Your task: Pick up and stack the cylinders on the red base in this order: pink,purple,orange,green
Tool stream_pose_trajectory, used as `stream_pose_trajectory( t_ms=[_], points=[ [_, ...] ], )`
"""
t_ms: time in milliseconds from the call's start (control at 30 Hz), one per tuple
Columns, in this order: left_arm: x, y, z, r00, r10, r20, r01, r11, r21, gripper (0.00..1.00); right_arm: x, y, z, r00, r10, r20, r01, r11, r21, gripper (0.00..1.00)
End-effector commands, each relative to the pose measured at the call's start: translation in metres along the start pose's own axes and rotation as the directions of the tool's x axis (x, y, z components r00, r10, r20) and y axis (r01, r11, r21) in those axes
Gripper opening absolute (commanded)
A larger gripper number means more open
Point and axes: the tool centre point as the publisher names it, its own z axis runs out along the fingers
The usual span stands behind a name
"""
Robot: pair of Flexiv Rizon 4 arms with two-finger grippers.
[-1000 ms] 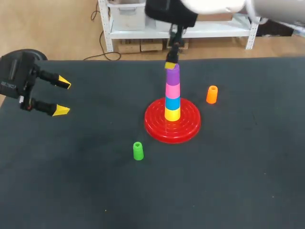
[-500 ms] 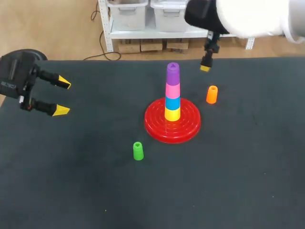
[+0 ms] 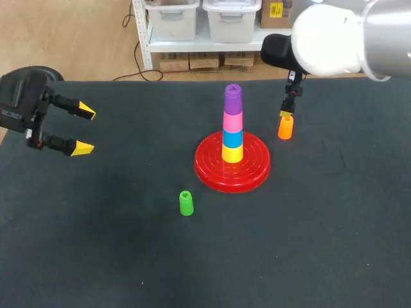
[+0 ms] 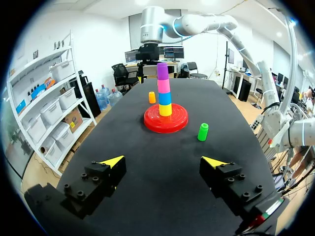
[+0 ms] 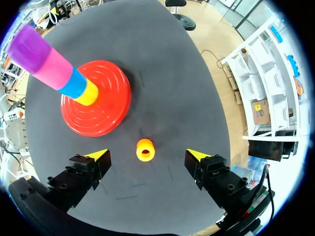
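Note:
The red base point(image 3: 212, 171) carries a stack of yellow, blue, pink point(image 3: 232, 121) and purple point(image 3: 232, 99) cylinders. An orange cylinder point(image 3: 285, 127) stands upright to its right, and a green cylinder point(image 3: 185, 203) stands in front of it to the left. My right gripper point(image 3: 287, 113) hangs open just above the orange cylinder. In the right wrist view the orange cylinder point(image 5: 145, 150) sits below the gap between the open fingers, untouched, with the red base point(image 5: 106, 110) beside it. My left gripper point(image 3: 80, 130) is open and empty at the table's far left, and its own view shows the stack point(image 4: 164, 91) far ahead of it.
The table is a dark mat with bare space around the base. In the left wrist view the green cylinder point(image 4: 202, 132) stands ahead of the left gripper point(image 4: 163, 161) on the near side of the red base point(image 4: 166, 119), and the orange cylinder point(image 4: 152, 97) behind it.
My right arm has swung away from the top of the stack, to the right and down, and now hangs over the orange cylinder. The left arm has not moved.

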Motion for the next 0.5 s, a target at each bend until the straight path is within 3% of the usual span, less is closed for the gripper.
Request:
stream_pose_trajectory(
  t_ms=[33,267,500],
  points=[
    [0.001,0.0,0.0,1.0,0.003,0.004,-0.003,1.0,-0.002,1.0,0.0,-0.014,0.012,1.0,-0.005,-0.012,0.004,0.998,-0.057,1.0],
    [0.001,0.0,0.0,1.0,0.003,0.004,-0.003,1.0,-0.002,1.0,0.015,-0.011,0.022,1.0,-0.013,-0.019,0.012,0.998,-0.062,1.0],
    [0.001,0.0,0.0,1.0,0.003,0.004,-0.003,1.0,-0.002,1.0,0.017,-0.002,0.036,1.0,-0.03,0.001,0.03,0.999,-0.045,1.0]
  ],
)
